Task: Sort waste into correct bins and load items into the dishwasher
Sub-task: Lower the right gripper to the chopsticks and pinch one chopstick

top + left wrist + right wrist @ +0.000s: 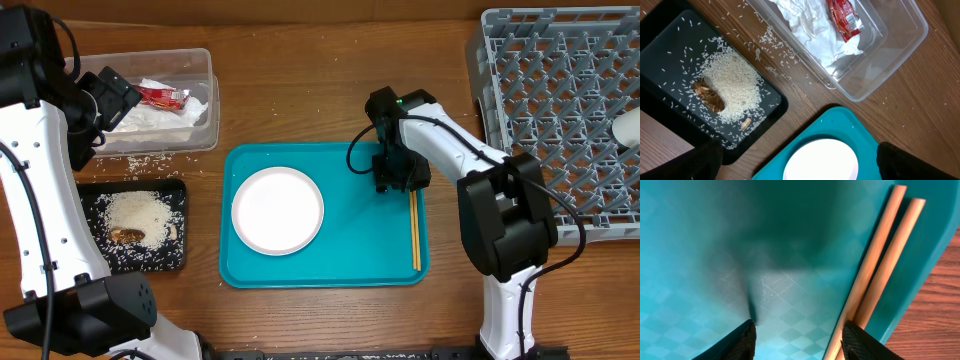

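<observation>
Chopsticks [867, 265] and plate [277, 209] must go in the rack [560, 110]; napkins [165, 115] and most rice [135, 210] are binned. Right end effector [799, 330] is open.

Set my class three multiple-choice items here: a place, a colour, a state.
1. Where do the chopsticks lie? A in the grey rack; B on the teal tray; C in the black tray.
2. The wrapper in the clear tub is: A blue; B green; C red.
3. The right hand is: A open; B shut on the plate; C shut on the chopsticks.
Key: B, along the tray's right edge; C, red on white napkins; A, its fingers stand apart.
</observation>
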Robot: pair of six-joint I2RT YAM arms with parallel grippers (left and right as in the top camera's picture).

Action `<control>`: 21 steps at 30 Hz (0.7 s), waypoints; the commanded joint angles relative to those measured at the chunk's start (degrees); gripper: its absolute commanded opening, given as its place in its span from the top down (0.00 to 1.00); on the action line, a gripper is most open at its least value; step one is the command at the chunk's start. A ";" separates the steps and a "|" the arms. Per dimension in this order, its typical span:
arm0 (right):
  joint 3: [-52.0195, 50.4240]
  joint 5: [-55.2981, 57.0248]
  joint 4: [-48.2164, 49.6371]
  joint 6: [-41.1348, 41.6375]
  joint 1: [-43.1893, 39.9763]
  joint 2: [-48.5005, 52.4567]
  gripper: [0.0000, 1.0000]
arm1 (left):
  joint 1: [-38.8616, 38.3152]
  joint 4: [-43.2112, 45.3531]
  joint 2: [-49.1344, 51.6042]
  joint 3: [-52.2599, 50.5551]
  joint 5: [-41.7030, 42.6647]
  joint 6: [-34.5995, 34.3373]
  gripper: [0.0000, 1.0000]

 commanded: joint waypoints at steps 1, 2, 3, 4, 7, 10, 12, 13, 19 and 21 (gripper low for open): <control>-1.29 0.59 0.46 -0.39 -0.35 -1.57 0.43 | -0.39 0.09 0.83 0.09 0.02 -0.52 0.00; -1.31 0.57 0.52 -0.37 -0.35 -1.57 0.43 | -0.39 0.09 0.83 0.09 0.04 -0.52 0.00; -1.31 0.55 0.61 -0.37 -0.35 -1.57 0.43 | -0.39 0.09 0.83 0.09 0.02 -0.52 0.00; -1.31 0.55 0.59 -0.37 -0.35 -1.57 0.43 | -0.39 0.09 0.83 0.09 0.02 -0.52 0.00; -1.29 0.50 0.42 -0.35 -0.33 -1.57 0.43 | -0.39 0.09 0.83 0.09 0.02 -0.52 0.00; -1.29 0.24 -0.11 -0.33 -0.33 -1.57 0.43 | -0.39 0.09 0.83 0.09 0.02 -0.52 0.00; -0.96 -1.20 -0.50 -0.35 -0.33 -1.60 0.43 | -0.39 0.09 0.83 0.09 0.04 -0.52 0.00; -0.63 -2.38 -0.72 -0.37 -0.33 -1.60 0.42 | -0.39 0.09 0.83 0.09 0.02 -0.52 0.00; 2.84 -4.70 -4.07 -1.25 -0.33 -1.60 0.43 | -0.39 0.09 0.83 0.09 0.02 -0.55 0.00; 4.66 -4.66 -5.92 -1.25 -0.33 -1.60 0.43 | -0.39 0.09 0.83 0.09 0.02 -0.52 0.00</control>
